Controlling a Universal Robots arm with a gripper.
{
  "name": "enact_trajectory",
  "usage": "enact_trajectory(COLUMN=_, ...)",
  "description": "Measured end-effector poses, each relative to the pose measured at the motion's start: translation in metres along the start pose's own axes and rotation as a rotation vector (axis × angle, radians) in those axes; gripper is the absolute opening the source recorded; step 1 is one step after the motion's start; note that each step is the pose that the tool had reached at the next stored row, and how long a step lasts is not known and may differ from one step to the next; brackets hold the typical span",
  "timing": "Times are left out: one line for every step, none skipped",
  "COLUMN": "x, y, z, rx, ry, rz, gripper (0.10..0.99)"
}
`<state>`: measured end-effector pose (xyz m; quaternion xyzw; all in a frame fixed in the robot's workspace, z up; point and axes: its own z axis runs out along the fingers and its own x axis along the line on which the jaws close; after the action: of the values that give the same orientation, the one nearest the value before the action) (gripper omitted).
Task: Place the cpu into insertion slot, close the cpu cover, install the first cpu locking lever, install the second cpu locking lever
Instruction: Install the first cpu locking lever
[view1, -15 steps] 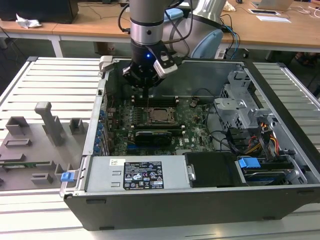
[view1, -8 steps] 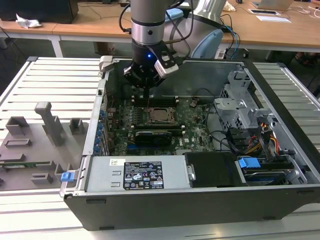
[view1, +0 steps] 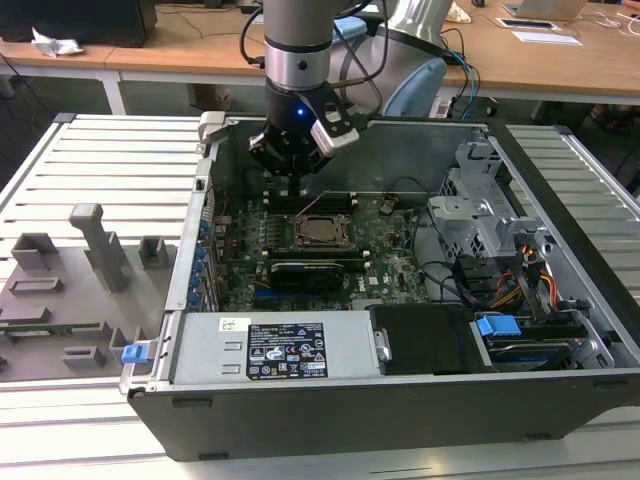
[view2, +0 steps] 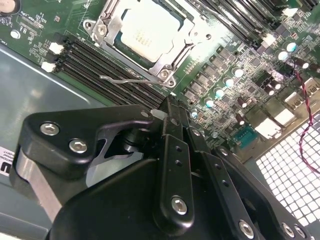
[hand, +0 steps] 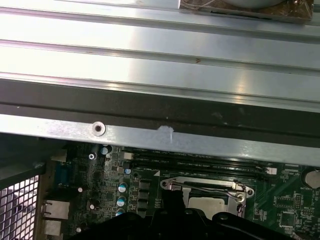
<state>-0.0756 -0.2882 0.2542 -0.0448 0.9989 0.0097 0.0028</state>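
The cpu (view2: 146, 29) sits in the insertion slot (view1: 322, 233) under the closed cpu cover (view2: 176, 56). The hand (view2: 167, 112), fingers pinched together and empty, hovers beside the unlatched locking lever (view2: 131, 80); hooking it looks like the present step.

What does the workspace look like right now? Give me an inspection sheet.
Surface: slatted metal table carrying an open computer case.
Job's things: chip seated in the socket; cover frame down around it; two thin wire levers beside the frame.
Clutter: grey holders on the table at the exterior view's left.
Hand: hand hovers above the board, behind the socket.
Cables: bundle by the drive cage.
Surroundings: wooden desks behind.
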Motion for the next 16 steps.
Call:
enact_trajectory(x=-0.0004, y=0.0000, z=0.0000, rx=0.000, ry=0.0000, rz=0.000, gripper=0.106)
enact_trajectory(x=-0.0007, y=-0.0001, z=0.0001, rx=0.000, ry=0.0000, rz=0.000, gripper=0.106)
enact_trajectory(x=-0.0012, y=-0.0001, z=0.0001, rx=0.000, ry=0.0001, rz=0.000, gripper=0.106)
enact_trajectory(x=-0.0015, y=-0.0001, z=0.0001, rx=0.000, ry=0.0000, rz=0.000, gripper=0.106)
enact_trajectory(x=-0.0020, y=-0.0002, z=0.0001, rx=0.000, ry=0.0000, rz=0.000, gripper=0.106)
enact_trajectory(x=-0.0022, y=-0.0002, z=0.0001, rx=0.000, ry=0.0000, rz=0.000, gripper=0.106)
enact_trajectory(x=-0.0023, y=-0.0002, z=0.0001, rx=0.000, ry=0.0000, rz=0.000, gripper=0.106)
enact_trajectory(x=-0.0025, y=-0.0002, z=0.0001, rx=0.000, ry=0.0000, rz=0.000, gripper=0.106)
enact_trajectory(x=-0.0028, y=-0.0003, z=0.0001, rx=0.000, ry=0.0000, rz=0.000, gripper=0.106)
enact_trajectory(x=-0.0031, y=-0.0003, z=0.0001, rx=0.000, ry=0.0000, rz=0.000, gripper=0.106)
enact_trajectory(x=-0.0033, y=-0.0003, z=0.0001, rx=0.000, ry=0.0001, rz=0.000, gripper=0.106)
enact_trajectory(x=-0.0035, y=-0.0003, z=0.0002, rx=0.000, ry=0.0000, rz=0.000, gripper=0.106)
enact_trajectory(x=-0.0036, y=-0.0003, z=0.0002, rx=0.000, ry=0.0000, rz=0.000, gripper=0.106)
enact_trajectory(x=-0.0038, y=-0.0003, z=0.0002, rx=0.000, ry=0.0000, rz=0.000, gripper=0.106)
enact_trajectory(x=-0.0041, y=-0.0004, z=0.0002, rx=0.000, ry=0.0000, rz=0.000, gripper=0.106)
enact_trajectory(x=-0.0044, y=-0.0004, z=0.0002, rx=0.000, ry=0.0000, rz=0.000, gripper=0.106)
